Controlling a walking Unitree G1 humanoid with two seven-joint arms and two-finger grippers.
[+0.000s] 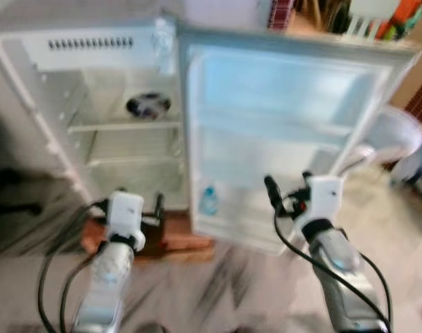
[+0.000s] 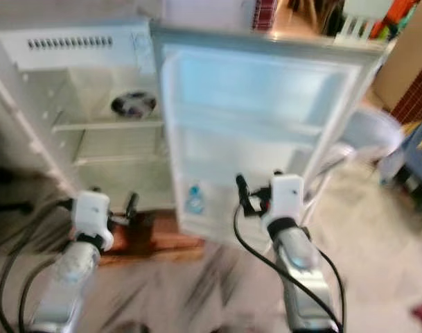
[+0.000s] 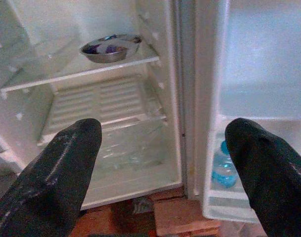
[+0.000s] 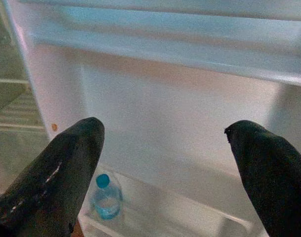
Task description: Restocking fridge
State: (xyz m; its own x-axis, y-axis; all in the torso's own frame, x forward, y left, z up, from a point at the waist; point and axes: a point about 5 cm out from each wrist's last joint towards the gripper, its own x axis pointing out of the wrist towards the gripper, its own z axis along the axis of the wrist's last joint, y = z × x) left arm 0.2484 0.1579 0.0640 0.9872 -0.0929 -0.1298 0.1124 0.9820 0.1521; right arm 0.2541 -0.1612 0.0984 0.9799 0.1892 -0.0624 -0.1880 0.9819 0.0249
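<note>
A small white fridge [image 1: 55,104] stands open before me, its door [image 1: 287,104] swung out to the right. On the upper shelf sits a metal bowl [image 1: 148,105]. A blue-capped water bottle [image 1: 208,200] stands in the door's lowest rack. My left gripper [image 1: 140,201] is open and empty, held low in front of the fridge's bottom compartment. My right gripper [image 1: 288,186] is open and empty, facing the inside of the door just right of the bottle. The left wrist view looks at the bowl [image 3: 110,48] and the bottle [image 3: 223,165]; the right wrist view looks down on the bottle [image 4: 107,200].
The fridge rests on reddish bricks [image 1: 176,239] on a tiled floor. A white fan [image 1: 398,135] stands behind the door's right edge. A white chair and loose clutter stand at the back at top right. The head views are blurred.
</note>
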